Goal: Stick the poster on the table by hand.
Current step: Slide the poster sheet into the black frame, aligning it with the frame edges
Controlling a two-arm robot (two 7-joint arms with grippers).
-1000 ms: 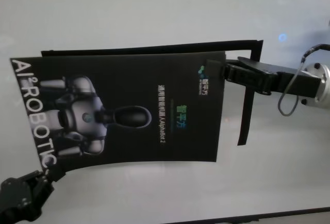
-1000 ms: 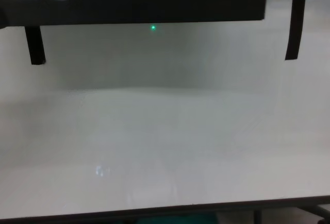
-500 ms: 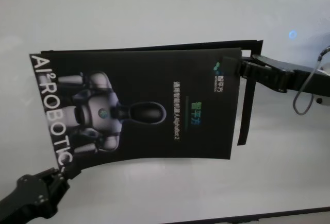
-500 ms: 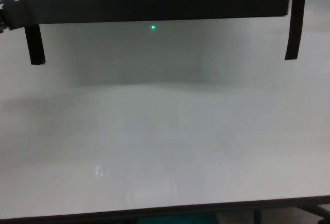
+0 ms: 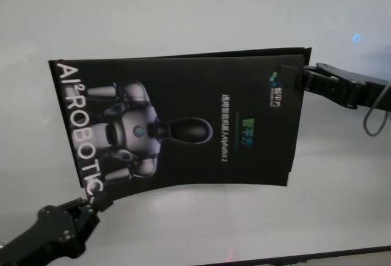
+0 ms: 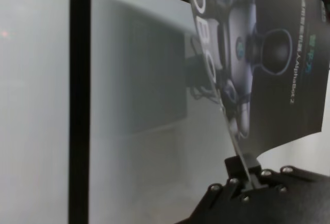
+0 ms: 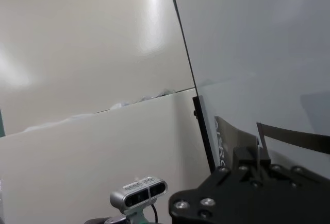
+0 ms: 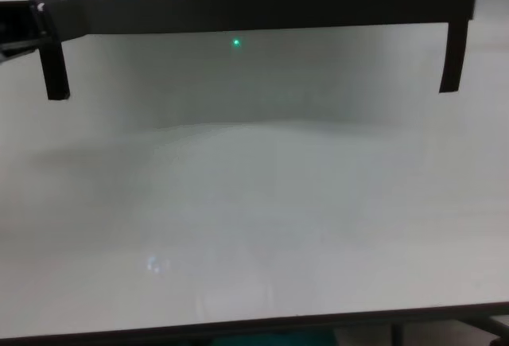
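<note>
At the near left corner of the poster [image 5: 183, 125], the left gripper [image 5: 98, 203] is clamped on the sheet's edge beside the white lettering. At the far right corner, the right gripper [image 5: 286, 77] is pinched on the same sheet. The poster is held stretched between them above the table [image 5: 183, 9], over narrow black strips [image 8: 54, 68].
</note>
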